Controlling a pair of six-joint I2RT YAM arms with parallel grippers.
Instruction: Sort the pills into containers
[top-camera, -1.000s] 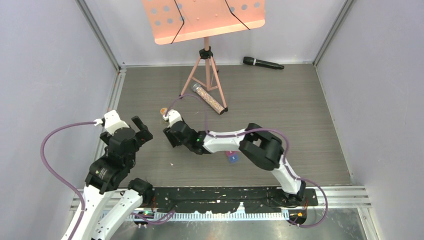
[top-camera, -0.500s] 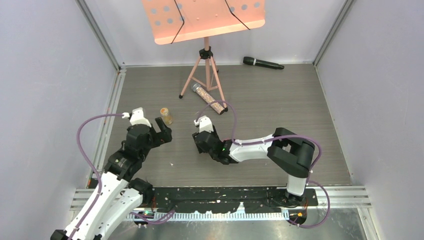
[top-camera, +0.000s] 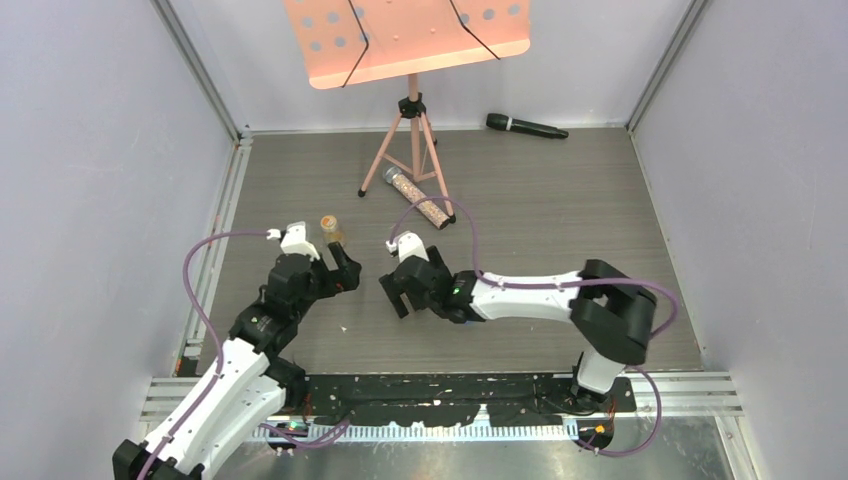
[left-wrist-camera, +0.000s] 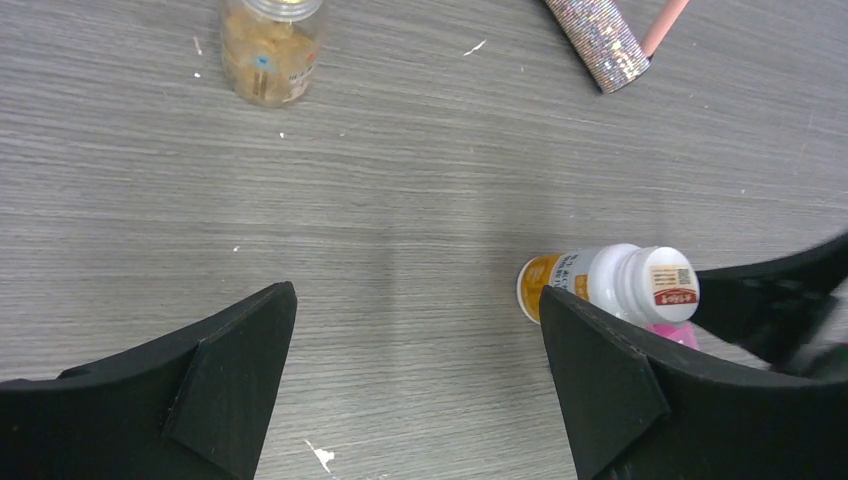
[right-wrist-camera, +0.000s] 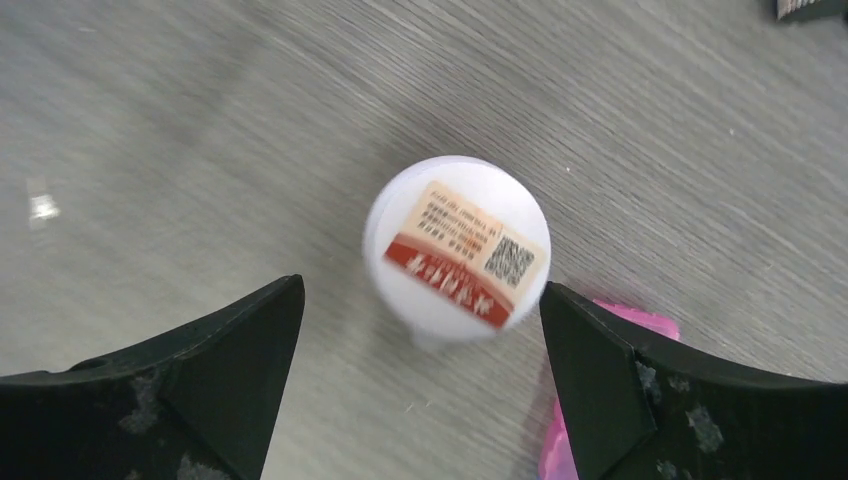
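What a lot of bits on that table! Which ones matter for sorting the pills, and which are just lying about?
For the job: white pill bottle, small amber jar, pink pill-box compartment.
Just lying about: bead tube, microphone, music stand.

— What moved in 1 s?
— The left arm (top-camera: 250, 340) reached in from the counter's (top-camera: 560, 200) left edge toward the jar (top-camera: 329, 226).
— And the right arm (top-camera: 530, 292)?
— Its jaws drew back from the jar, and its elbow swung right.
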